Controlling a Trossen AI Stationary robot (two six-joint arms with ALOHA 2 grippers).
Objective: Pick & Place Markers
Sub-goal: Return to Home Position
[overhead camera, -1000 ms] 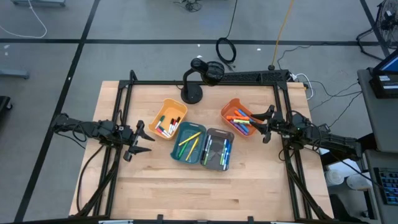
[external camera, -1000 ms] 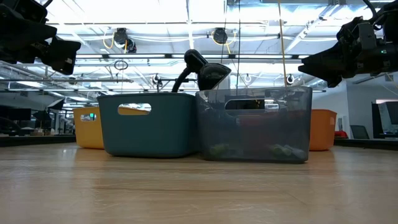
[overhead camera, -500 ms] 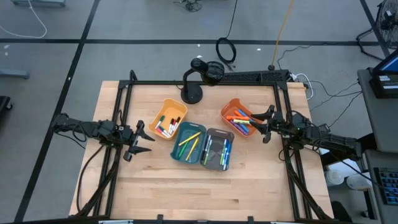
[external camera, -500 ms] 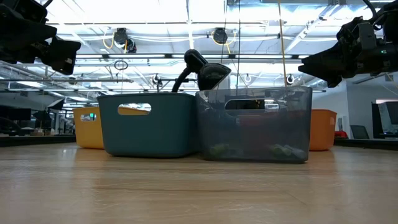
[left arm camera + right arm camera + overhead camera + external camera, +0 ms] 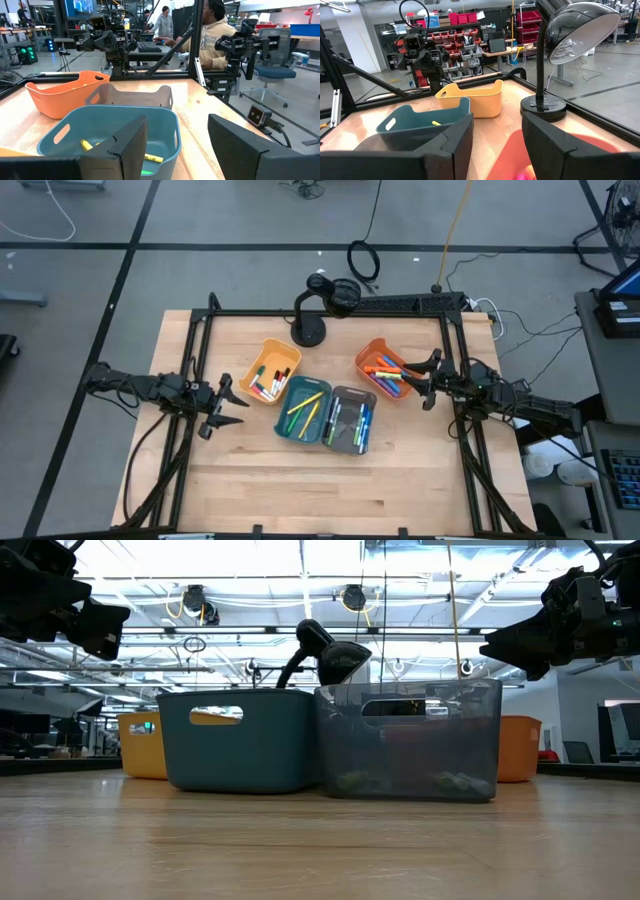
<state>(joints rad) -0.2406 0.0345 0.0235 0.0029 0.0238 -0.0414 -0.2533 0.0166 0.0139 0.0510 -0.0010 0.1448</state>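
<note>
One table (image 5: 300, 490) carries four bins: one yellow bin (image 5: 262, 353), one teal bin (image 5: 284, 426), one grey bin (image 5: 336, 443) and one orange bin (image 5: 364, 356). Every bin holds several markers (image 5: 305, 408); they are too small and too overlapped to count one by one. In the left wrist view, two yellow ones show on the teal bin's floor. One black desk lamp (image 5: 308, 332) stands on the table. There are two arms and so two grippers, the left gripper (image 5: 234, 401) and the right gripper (image 5: 428, 380), with two fingers each. Beyond the table at least two people (image 5: 212, 35) are visible.
</note>
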